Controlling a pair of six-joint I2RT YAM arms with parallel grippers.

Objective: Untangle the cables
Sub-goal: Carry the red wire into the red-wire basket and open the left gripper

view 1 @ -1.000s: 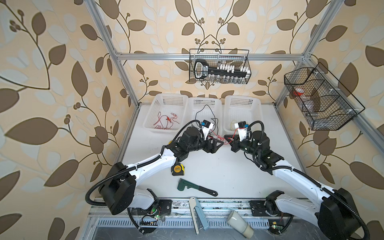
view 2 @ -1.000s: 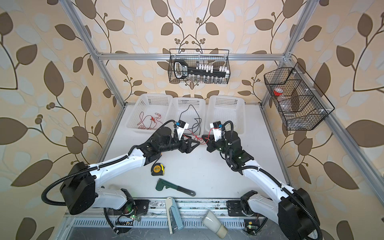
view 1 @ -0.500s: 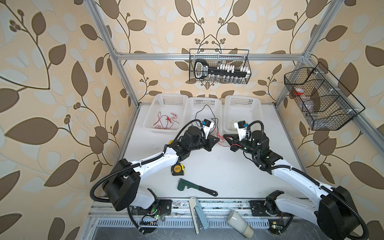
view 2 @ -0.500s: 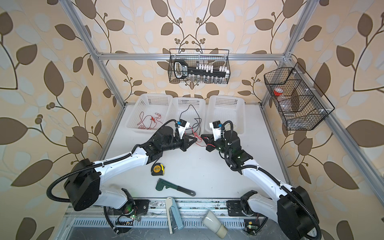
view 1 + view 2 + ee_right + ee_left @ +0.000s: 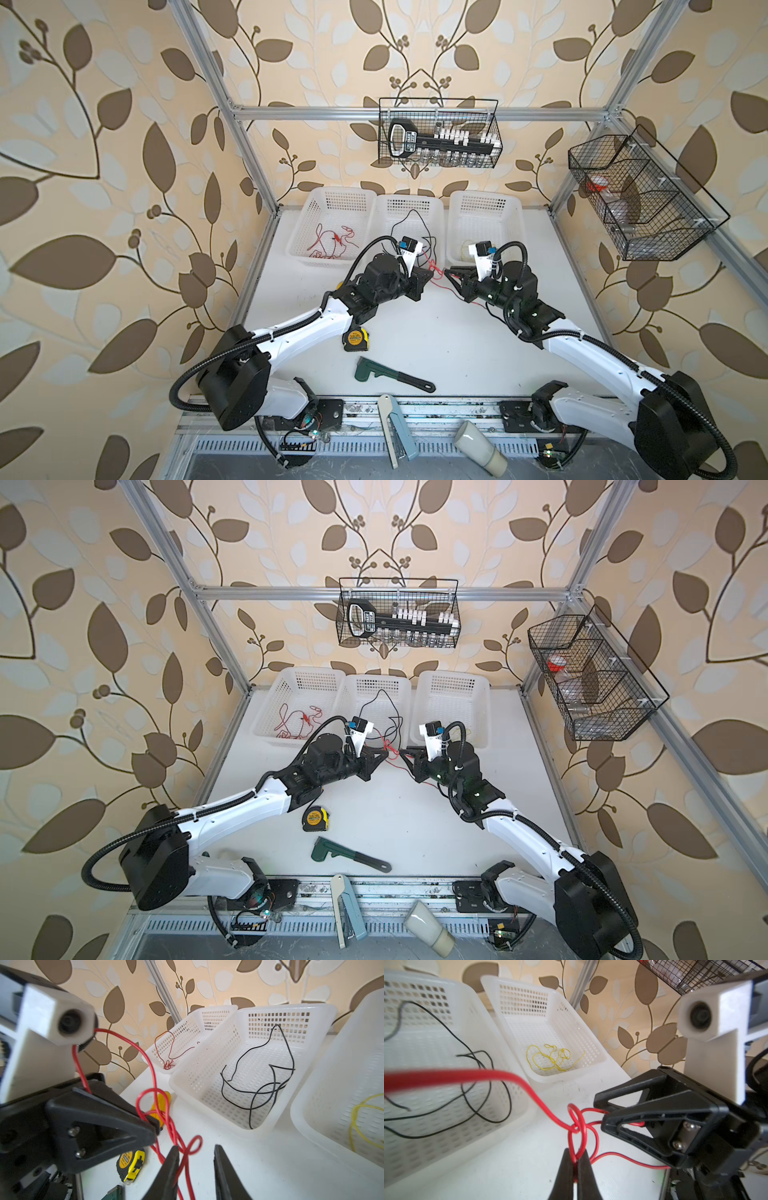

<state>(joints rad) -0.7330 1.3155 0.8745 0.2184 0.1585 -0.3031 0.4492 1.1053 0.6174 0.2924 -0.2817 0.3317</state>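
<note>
The left gripper [image 5: 575, 1155] has its jaws clenched on a loop of the knotted red cable [image 5: 576, 1127] over the tabletop [image 5: 415, 332] — the right gripper [image 5: 195, 1149] has its jaws parted, the same cable running between them.

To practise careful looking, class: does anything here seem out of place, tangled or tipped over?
The thin red wire is looped into a knot beside the left gripper, which pinches it. A cream cup lies on its side by the front rail.
</note>
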